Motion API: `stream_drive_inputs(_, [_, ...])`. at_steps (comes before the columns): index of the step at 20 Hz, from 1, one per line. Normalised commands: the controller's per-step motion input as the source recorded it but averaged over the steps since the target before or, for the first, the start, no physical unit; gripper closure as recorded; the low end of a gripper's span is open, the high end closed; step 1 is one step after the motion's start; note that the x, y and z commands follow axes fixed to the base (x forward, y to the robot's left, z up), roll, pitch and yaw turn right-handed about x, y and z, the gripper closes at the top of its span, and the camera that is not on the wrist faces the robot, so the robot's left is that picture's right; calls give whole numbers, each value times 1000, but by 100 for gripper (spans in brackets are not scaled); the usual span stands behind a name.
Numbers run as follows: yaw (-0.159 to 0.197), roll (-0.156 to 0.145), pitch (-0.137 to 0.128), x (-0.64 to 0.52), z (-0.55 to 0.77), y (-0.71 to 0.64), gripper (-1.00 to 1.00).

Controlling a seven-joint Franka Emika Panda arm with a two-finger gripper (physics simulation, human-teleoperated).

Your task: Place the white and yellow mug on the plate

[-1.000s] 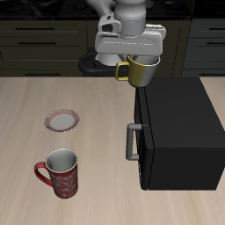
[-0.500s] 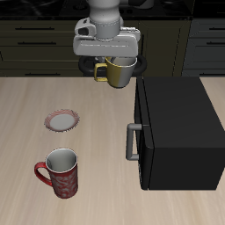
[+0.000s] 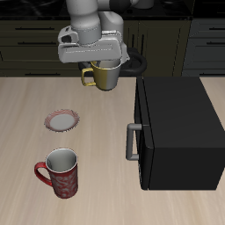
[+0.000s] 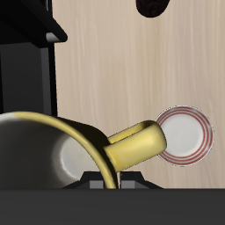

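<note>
My gripper [image 3: 104, 65] is shut on the rim of the white and yellow mug [image 3: 103, 76] and holds it in the air above the back of the table, its yellow handle pointing toward the plate's side. In the wrist view the mug [image 4: 66, 149] fills the foreground with its pale inside and loop handle showing. The plate [image 3: 62, 119], small and round with a reddish rim, lies flat on the table nearer the front than the mug; it also shows in the wrist view [image 4: 183, 135], beyond the handle's tip.
A red patterned mug [image 3: 60, 171] with white inside stands near the table's front edge, in front of the plate. A large black microwave [image 3: 180, 132] with a grey handle stands beside the held mug. Dark cabinets run behind the table.
My gripper has carried the mug sideways, away from above the microwave toward the plate's side, staying at about the same height. The plate and red mug have not moved.
</note>
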Motion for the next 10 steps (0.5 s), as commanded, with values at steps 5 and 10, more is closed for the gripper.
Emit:
stream_drive_inputs(5, [33,28,-9,-90,-109,-182,100])
stream_drive_inputs(10, [-8,21,-1,-94,-98,-345,100])
